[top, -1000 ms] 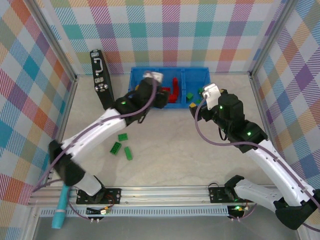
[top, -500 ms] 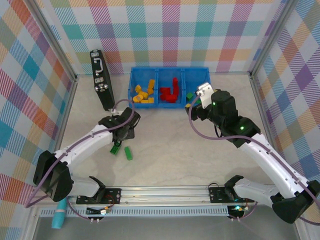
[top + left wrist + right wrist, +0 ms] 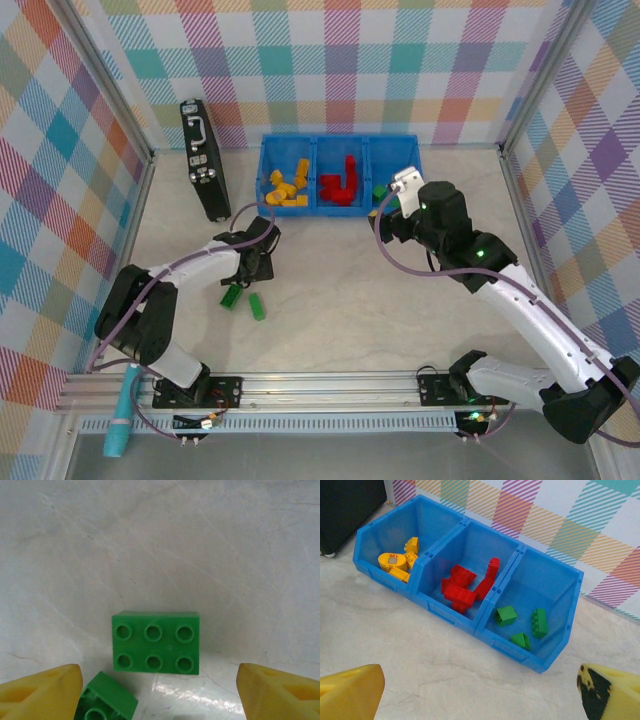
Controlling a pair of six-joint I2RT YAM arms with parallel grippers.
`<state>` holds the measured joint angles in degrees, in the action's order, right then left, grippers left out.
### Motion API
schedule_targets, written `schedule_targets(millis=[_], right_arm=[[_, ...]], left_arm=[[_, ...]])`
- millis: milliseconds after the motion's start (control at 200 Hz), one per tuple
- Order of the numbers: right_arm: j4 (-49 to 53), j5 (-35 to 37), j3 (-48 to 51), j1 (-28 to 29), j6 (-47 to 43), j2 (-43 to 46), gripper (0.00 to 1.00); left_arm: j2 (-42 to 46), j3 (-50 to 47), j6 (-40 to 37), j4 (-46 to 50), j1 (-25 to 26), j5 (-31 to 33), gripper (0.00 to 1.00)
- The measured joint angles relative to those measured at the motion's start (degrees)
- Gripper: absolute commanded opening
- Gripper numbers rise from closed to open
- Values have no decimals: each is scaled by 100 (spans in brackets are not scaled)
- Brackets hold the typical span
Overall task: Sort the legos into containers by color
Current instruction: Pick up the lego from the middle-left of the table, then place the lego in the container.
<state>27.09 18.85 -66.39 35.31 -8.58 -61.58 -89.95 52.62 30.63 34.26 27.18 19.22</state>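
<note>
My left gripper (image 3: 251, 264) hangs open low over the table, right above loose green legos. In the left wrist view a green six-stud lego (image 3: 155, 642) lies flat between and just ahead of the yellow fingers (image 3: 42, 692), and a second green lego (image 3: 106, 700) lies tilted beside the left finger. One more green lego lies nearer the front. The blue containers (image 3: 316, 172) hold yellow and orange legos (image 3: 397, 560) on the left, red legos (image 3: 462, 587) in the middle and green legos (image 3: 506, 615) on the right. My right gripper (image 3: 386, 212) is open and empty before the green compartment.
A black case (image 3: 203, 160) with a silver handle stands left of the bin, close to the left wall. Aluminium frame rails and checked walls enclose the table. A teal object (image 3: 120, 415) lies beyond the front rail at the bottom left.
My left arm has drawn back from over the bin down to the green legos on the table. My right gripper has barely moved.
</note>
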Motion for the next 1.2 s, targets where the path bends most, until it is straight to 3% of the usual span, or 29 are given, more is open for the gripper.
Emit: schedule_targets(millis=[270, 470, 715, 810, 985, 1200], right_arm=[[-2, 17, -26, 0, -2, -131, 99], [-2, 22, -26, 0, -4, -138, 99], [-2, 26, -26, 0, -4, -138, 99], [2, 66, -26, 0, -2, -138, 99], [103, 175, 109, 0, 131, -61, 99], [205, 39, 758, 0, 658, 595, 99]], left_arm=[[-459, -74, -24, -428, -144, -361, 66], [-531, -33, -50, -518, -184, -588, 47], [-732, 330, -157, -280, -166, -662, 40], [-1121, 1005, -317, -201, -17, -704, 40], [-1834, 3091, -664, -170, 507, -1073, 39], [-3008, 5536, -885, -627, 970, -1727, 39]])
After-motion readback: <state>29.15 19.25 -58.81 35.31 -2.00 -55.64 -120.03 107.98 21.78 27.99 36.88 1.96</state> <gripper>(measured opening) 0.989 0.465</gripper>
